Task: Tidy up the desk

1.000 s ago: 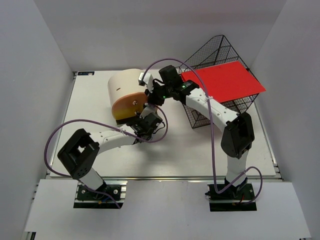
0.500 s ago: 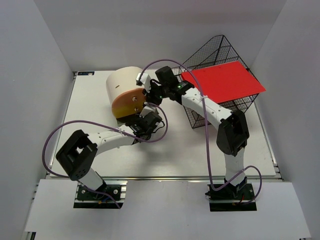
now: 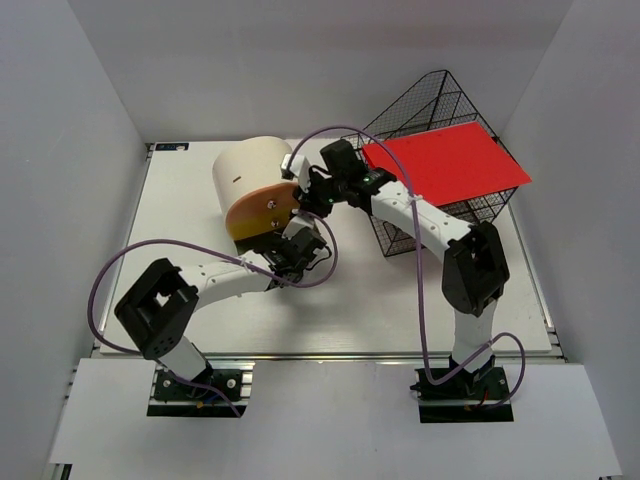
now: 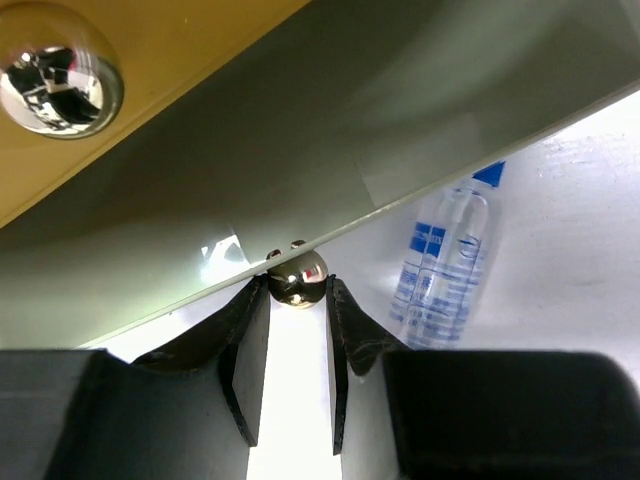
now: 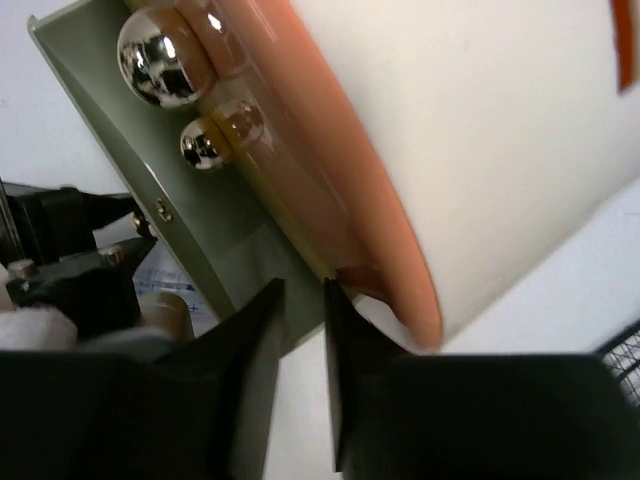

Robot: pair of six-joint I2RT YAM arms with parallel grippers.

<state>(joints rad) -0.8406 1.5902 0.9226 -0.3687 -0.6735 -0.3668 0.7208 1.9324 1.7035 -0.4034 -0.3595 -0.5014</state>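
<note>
Since 1 second ago, the rounded cream box with an orange front has stayed in about the same place. The right gripper has parted its fingers a little.

The large white rectangular desk fills the middle of the overhead view, with its aluminium rail along the near edge, where the 2 arm bases are bolted. At the far right corner, a black wire basket stands tilted. A flat red sheet lies across its top. The cream box sits at the far left of the desk, its orange front facing the arms.

Both arms reach to that front. The left arm comes from the near left and the right arm bends in from the right.

A flat grey-green drawer panel juts out below the orange front. A clear plastic bottle with a blue label lies on the white surface just beyond the panel's edge.

The left gripper is closed part-way. Its 2 dark fingers pinch a small chrome ball knob at the panel's edge. The right gripper's fingers stand a narrow gap apart with nothing between them. Their tips are at the right edge of the orange front. A larger chrome knob sits on the orange front.
</note>
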